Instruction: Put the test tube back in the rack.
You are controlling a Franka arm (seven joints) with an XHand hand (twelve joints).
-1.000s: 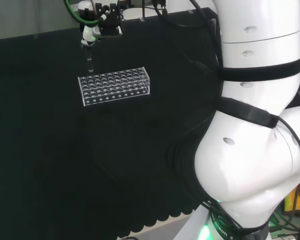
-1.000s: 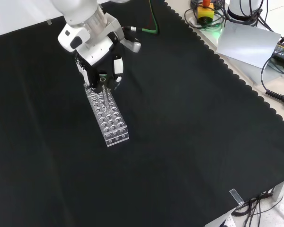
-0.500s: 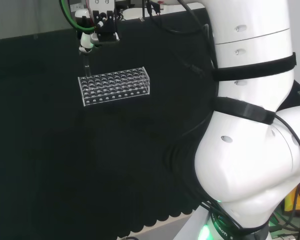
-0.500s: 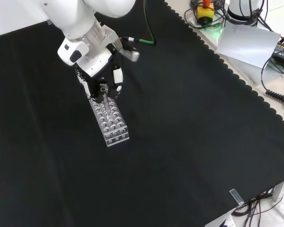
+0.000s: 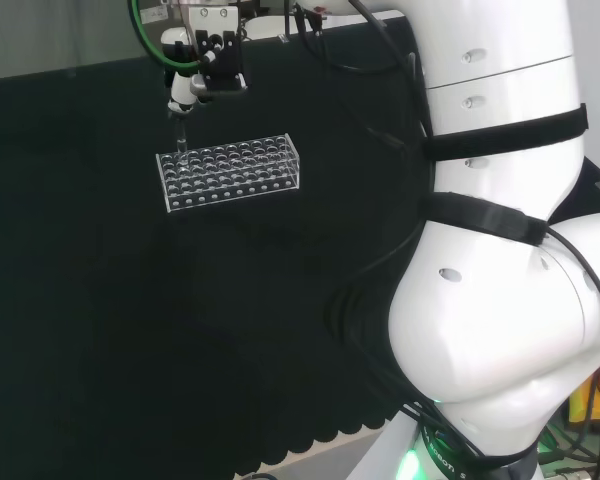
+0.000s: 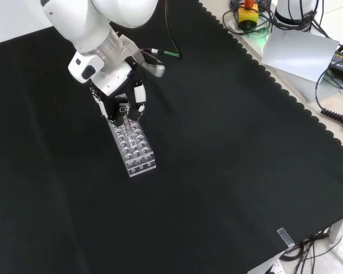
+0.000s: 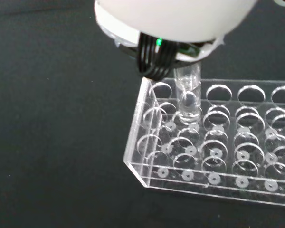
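A clear plastic rack [image 5: 228,173] with several rows of round holes stands on the black cloth. In the head view my hand [image 5: 202,62] hangs above the rack's far left end, fingers curled round a clear test tube [image 5: 180,133] that points straight down. The wrist view shows the tube [image 7: 188,95] upright with its rounded tip just above or at a hole near the rack's [image 7: 213,147] end. In the front view the hand [image 6: 115,94] covers the rack's [image 6: 134,147] upper end and the tube's top is hidden among the fingers.
A green cable [image 5: 152,30] and black cables trail from the wrist. The arm's white links [image 5: 500,240] stand at the right of the head view. The cloth's scalloped edge [image 6: 286,97] runs at the right of the front view, with cables and devices beyond it.
The hand has shifted slightly and come down with the tube, so the tube's tip now reaches the rack's top at its end.
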